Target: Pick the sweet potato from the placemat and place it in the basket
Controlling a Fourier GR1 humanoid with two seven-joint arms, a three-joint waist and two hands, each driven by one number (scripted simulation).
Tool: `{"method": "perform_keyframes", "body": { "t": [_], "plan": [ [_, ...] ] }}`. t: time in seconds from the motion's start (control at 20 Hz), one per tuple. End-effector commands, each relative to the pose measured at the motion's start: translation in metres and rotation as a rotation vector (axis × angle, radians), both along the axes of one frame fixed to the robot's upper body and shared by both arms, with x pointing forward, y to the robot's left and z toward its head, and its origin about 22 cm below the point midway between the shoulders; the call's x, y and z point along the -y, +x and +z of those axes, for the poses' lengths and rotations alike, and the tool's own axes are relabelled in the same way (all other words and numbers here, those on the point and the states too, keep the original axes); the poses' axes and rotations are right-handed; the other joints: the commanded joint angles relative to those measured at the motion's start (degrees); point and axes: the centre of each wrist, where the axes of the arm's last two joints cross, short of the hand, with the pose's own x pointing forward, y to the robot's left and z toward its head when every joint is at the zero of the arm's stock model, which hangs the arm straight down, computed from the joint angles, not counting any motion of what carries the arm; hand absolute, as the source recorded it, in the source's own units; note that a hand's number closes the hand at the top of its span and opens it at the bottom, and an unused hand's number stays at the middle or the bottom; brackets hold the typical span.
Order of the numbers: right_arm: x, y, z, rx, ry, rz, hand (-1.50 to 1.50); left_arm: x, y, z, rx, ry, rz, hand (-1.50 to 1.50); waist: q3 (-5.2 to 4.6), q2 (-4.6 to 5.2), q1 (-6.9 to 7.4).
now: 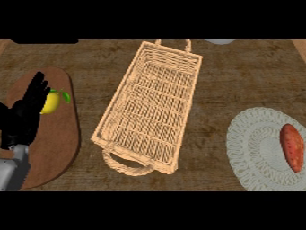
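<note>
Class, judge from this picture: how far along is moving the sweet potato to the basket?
Done: nothing; the sweet potato lies on the placemat, and the basket holds nothing. In hand: nothing; the left hand rests open at left. Left: grasp, carry, place.

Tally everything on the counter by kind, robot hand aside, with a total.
Produce: 2, lemon and sweet potato
Mats: 2, white placemat and brown oval mat
Basket: 1
Pale object and black object cut off at the top edge, kind unclear: 2
Total: 7
</note>
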Motion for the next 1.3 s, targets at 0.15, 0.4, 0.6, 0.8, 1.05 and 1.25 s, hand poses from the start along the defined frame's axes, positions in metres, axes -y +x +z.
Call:
{"method": "perform_keyframes", "body": {
  "t": [0.15, 0.4, 0.6, 0.8, 1.05, 1.25],
  "plan": [
    [-0.002, -0.001, -0.051, 0.035, 0.051, -0.001, -1.5, -0.01, -0.003, 0.017, -0.007, 0.001, -0.005, 0.0, 0.05, 0.04, 0.42],
    [-0.02, -0.022, -0.076, 0.061, 0.048, 0.008, -1.5, 0.008, 0.003, 0.003, 0.001, -0.008, -0.001, 0.0, 0.02, 0.03, -0.04],
    [-0.03, -0.005, -0.089, 0.113, 0.03, 0.005, -1.5, 0.008, -0.018, 0.002, 0.013, -0.009, -0.004, 0.0, 0.03, 0.02, 0.44],
    [-0.03, -0.014, -0.111, 0.114, 0.004, 0.016, -1.5, 0.009, 0.006, -0.012, -0.01, 0.003, 0.015, 0.0, 0.02, 0.1, 0.03],
    [-0.029, -0.001, -0.113, 0.146, 0.006, 0.017, -1.5, -0.014, -0.02, 0.009, 0.008, 0.016, -0.013, 0.0, 0.04, 0.02, 0.6],
    [-0.031, -0.002, -0.113, 0.139, 0.016, 0.002, -1.5, 0.018, 0.007, 0.003, 0.007, 0.022, 0.01, 0.0, 0.02, 0.06, 0.2]
  ]
}}
